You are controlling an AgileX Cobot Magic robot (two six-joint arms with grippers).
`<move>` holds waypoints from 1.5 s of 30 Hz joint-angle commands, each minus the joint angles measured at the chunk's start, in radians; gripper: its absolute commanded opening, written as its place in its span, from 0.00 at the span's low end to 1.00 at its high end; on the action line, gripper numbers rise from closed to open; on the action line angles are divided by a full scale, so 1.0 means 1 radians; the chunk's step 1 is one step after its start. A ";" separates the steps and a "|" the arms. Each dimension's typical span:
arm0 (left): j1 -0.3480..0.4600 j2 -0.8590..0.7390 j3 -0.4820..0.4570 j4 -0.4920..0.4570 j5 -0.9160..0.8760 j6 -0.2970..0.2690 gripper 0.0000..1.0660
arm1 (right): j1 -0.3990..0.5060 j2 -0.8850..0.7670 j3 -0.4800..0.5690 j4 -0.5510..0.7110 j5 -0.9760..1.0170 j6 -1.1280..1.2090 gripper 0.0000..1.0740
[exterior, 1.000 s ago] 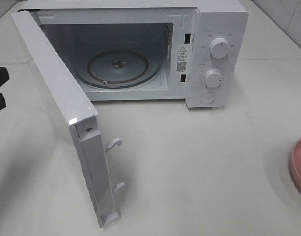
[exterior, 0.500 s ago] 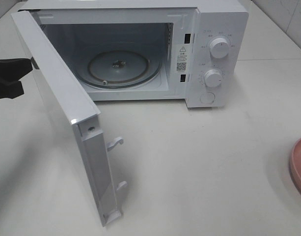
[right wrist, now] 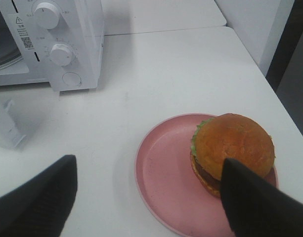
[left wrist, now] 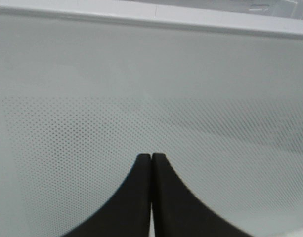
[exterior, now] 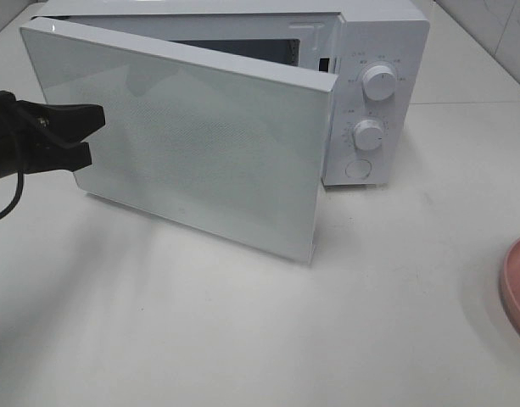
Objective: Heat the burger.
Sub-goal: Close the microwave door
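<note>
Here, door (exterior: 200, 144) half shut, burger (right wrist: 233, 150) waiting.
Left hand (exterior: 94, 134), pinched shut, presses the door; right hand (right wrist: 149, 197) gapes wide over the plated burger.

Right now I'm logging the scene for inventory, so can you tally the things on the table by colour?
White: 1, the boxy white microwave oven
Pink: 1, the round pink plate
Brown: 1, the small brown-bunned burger sitting on that plate
Total: 3
</note>
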 commanded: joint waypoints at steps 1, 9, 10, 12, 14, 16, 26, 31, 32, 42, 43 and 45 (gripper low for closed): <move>-0.048 0.021 -0.034 -0.034 0.025 0.007 0.00 | -0.004 -0.026 0.001 0.004 -0.007 -0.007 0.71; -0.129 0.086 -0.103 -0.113 0.032 0.012 0.00 | -0.004 -0.026 0.001 0.004 -0.007 -0.008 0.71; -0.147 0.100 -0.122 -0.133 0.041 0.019 0.00 | -0.004 -0.026 0.001 0.004 -0.007 -0.008 0.71; -0.157 0.106 -0.132 -0.142 0.049 0.023 0.00 | -0.004 -0.026 0.001 0.004 -0.007 -0.008 0.71; -0.174 0.120 -0.153 -0.155 0.053 0.028 0.00 | -0.004 -0.026 0.001 0.004 -0.007 -0.008 0.71; -0.203 0.142 -0.183 -0.161 0.068 0.028 0.00 | -0.004 -0.026 0.001 0.004 -0.007 -0.008 0.71; -0.275 0.217 -0.324 -0.197 0.137 0.029 0.00 | -0.004 -0.026 0.001 0.004 -0.007 -0.008 0.71; -0.303 0.243 -0.375 -0.205 0.159 0.029 0.00 | -0.004 -0.026 0.001 0.004 -0.007 -0.008 0.71; -0.316 0.256 -0.399 -0.207 0.177 0.029 0.00 | -0.004 -0.026 0.001 0.004 -0.007 -0.008 0.71; -0.383 0.328 -0.508 -0.273 0.210 0.040 0.00 | -0.004 -0.026 0.001 0.004 -0.007 -0.008 0.71; -0.388 0.333 -0.516 -0.283 0.213 0.048 0.00 | -0.004 -0.026 0.001 0.004 -0.007 -0.008 0.71; -0.400 0.344 -0.533 -0.307 0.223 0.070 0.00 | -0.004 -0.026 0.001 0.004 -0.007 -0.008 0.71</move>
